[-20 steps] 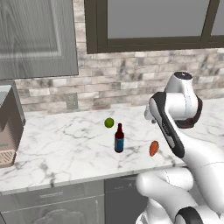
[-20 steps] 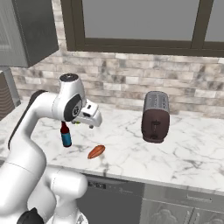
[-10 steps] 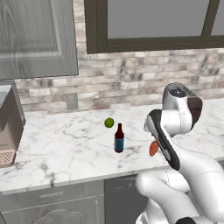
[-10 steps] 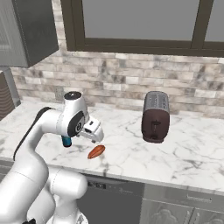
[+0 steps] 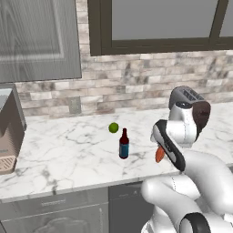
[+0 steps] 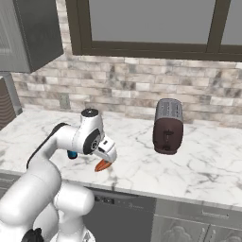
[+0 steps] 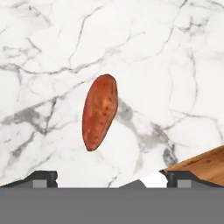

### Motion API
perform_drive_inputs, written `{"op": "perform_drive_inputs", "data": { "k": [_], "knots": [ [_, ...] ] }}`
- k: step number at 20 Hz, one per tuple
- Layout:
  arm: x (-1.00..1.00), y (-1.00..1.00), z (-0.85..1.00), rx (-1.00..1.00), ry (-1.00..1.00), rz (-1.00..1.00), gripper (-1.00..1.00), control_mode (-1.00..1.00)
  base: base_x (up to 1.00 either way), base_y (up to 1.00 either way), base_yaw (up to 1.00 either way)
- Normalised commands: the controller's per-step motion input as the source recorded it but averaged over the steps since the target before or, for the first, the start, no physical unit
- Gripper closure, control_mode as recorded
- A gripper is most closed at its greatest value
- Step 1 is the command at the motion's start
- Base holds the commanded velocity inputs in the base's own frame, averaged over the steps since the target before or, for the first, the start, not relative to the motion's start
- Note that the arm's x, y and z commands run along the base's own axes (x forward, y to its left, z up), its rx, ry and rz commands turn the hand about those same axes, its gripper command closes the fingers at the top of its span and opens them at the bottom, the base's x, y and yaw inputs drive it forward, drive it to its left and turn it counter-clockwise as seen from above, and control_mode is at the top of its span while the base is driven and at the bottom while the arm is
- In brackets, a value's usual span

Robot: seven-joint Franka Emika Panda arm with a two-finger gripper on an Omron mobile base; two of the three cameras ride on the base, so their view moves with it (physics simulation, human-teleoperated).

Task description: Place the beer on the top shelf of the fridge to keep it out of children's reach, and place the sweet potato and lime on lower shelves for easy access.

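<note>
While the two-finger gripper [image 7: 111,177] hangs spread and empty above the white marble counter [image 7: 175,65], its hand view shows the orange-red tapered sweet potato [image 7: 99,112] lying apart at 12 o'clock of the dark fingertips [image 7: 42,177]. From the left base view, the dark brown-red glass beer bottle [image 5: 124,144] stands upright at 9 o'clock of the potato, the round yellow-green lime [image 5: 113,128] near it at 11 o'clock. Across in the right base view, the dark toaster [image 6: 168,126] stands well apart at 2 o'clock.

White marble counter [image 5: 68,150] with beer [image 5: 124,144], lime [image 5: 113,128], sweet potato [image 7: 99,111], toaster [image 6: 167,126].
</note>
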Motion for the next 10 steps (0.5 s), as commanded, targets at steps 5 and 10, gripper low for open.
{"op": "perform_drive_inputs", "data": {
  "k": [5, 10],
  "knots": [
    [0.29, 0.00, -0.29, 0.05, 0.02, -0.01, -1.00, -1.00, 0.00, 0.00, 0.00],
    [0.21, 0.00, -0.32, 0.01, 0.00, 0.00, -1.00, -1.00, 0.00, 0.00, 0.00]
  ]
}}
